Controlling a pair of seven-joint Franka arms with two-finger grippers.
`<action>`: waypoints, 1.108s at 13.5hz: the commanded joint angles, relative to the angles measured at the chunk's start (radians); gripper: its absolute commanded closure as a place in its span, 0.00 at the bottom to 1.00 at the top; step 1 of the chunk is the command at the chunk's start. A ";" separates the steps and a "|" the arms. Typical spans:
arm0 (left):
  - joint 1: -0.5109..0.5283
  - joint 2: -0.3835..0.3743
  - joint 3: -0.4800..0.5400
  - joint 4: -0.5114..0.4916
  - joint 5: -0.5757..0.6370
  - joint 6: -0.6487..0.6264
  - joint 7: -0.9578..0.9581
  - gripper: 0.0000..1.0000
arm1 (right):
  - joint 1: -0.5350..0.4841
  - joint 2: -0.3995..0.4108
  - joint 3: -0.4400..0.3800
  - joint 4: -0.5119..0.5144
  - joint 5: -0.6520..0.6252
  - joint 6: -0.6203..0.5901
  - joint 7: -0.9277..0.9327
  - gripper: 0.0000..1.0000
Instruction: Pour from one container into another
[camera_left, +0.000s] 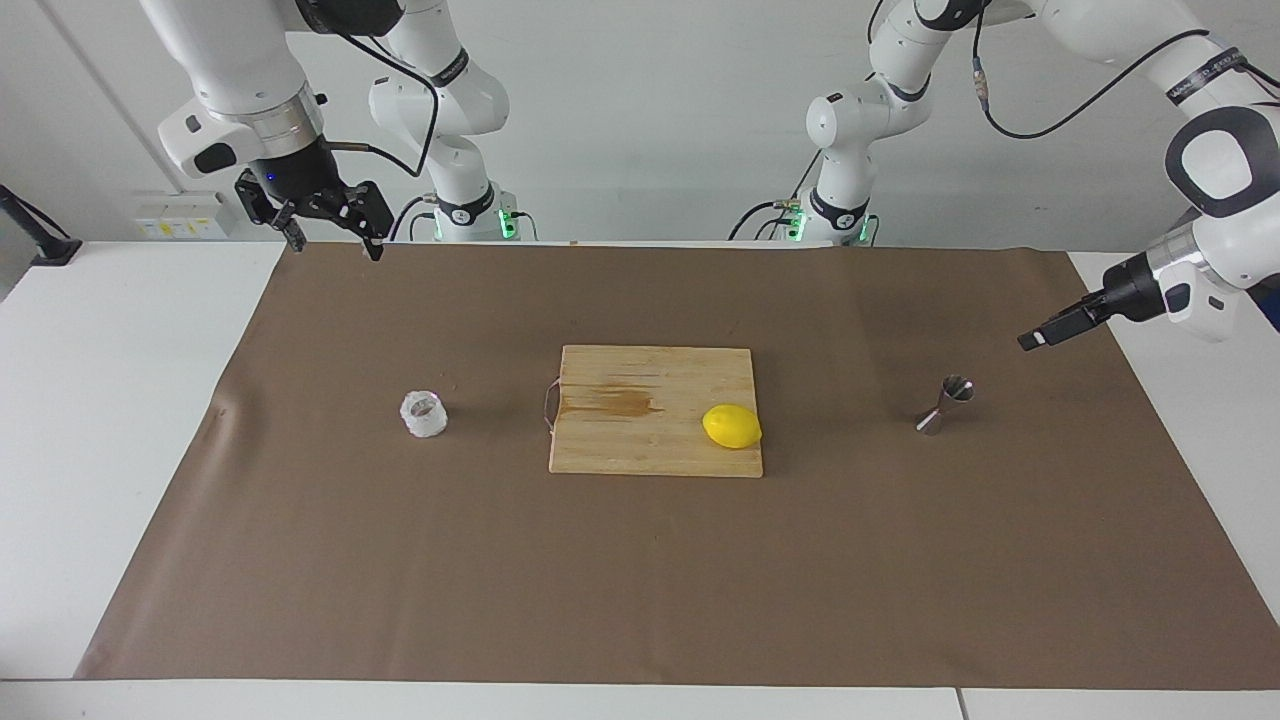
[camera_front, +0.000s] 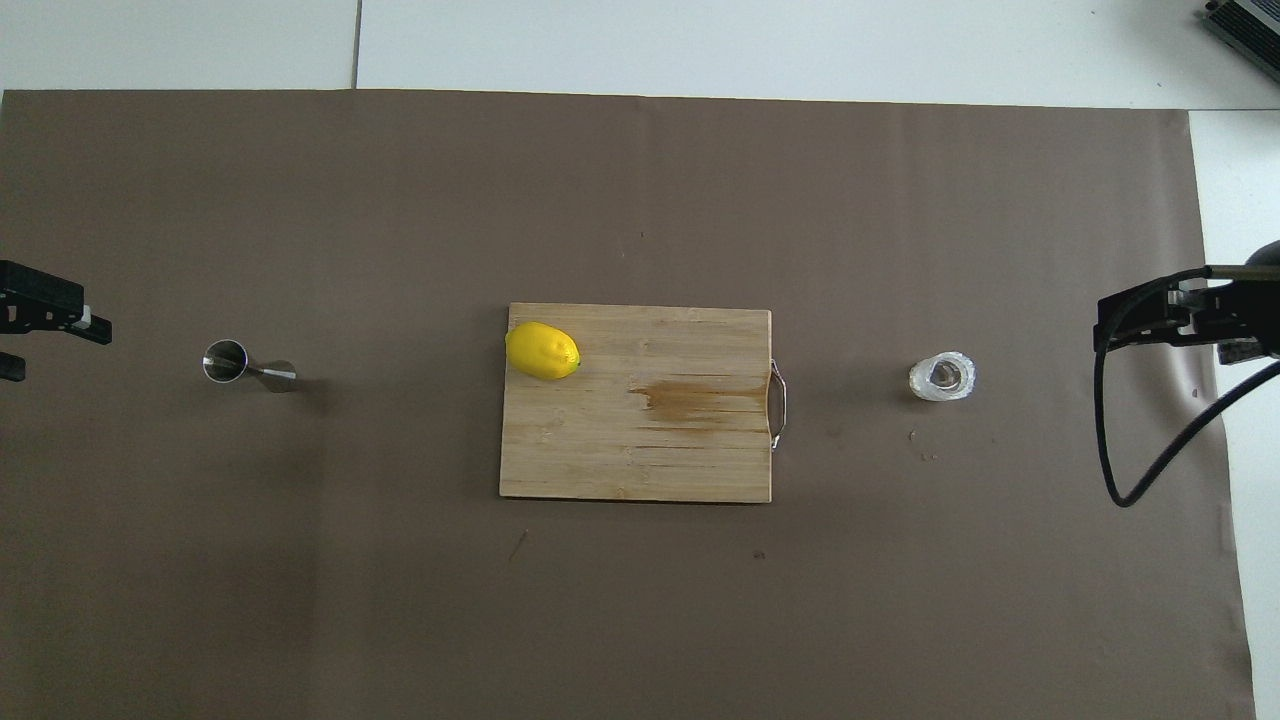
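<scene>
Only a few things stand on the desk (camera_left: 150, 400), all in one row across the middle of the brown mat (camera_left: 640, 580). The clear cup (camera_left: 424, 414) toward the right arm's end stands alone, well apart from the cutting board (camera_left: 640, 440), so a pincer could come at it from any side. The steel jigger (camera_left: 943, 404) toward the left arm's end is just as free, with bare mat all round. Between them the board lies flat and low; the lemon (camera_left: 732, 426) on the corner of it nearest the jigger's end is the one raised thing there. The whole strip of mat along the desk edge farthest from the robots is open.
</scene>
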 joint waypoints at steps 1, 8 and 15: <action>0.060 0.047 -0.009 0.005 -0.089 -0.021 -0.108 0.00 | -0.007 -0.024 -0.005 -0.026 0.028 0.002 -0.032 0.00; 0.152 0.159 -0.011 -0.026 -0.324 -0.021 -0.315 0.00 | -0.007 -0.024 -0.005 -0.026 0.028 0.002 -0.032 0.00; 0.172 0.219 -0.009 -0.115 -0.446 0.016 -0.446 0.00 | -0.007 -0.024 -0.005 -0.026 0.028 0.002 -0.032 0.00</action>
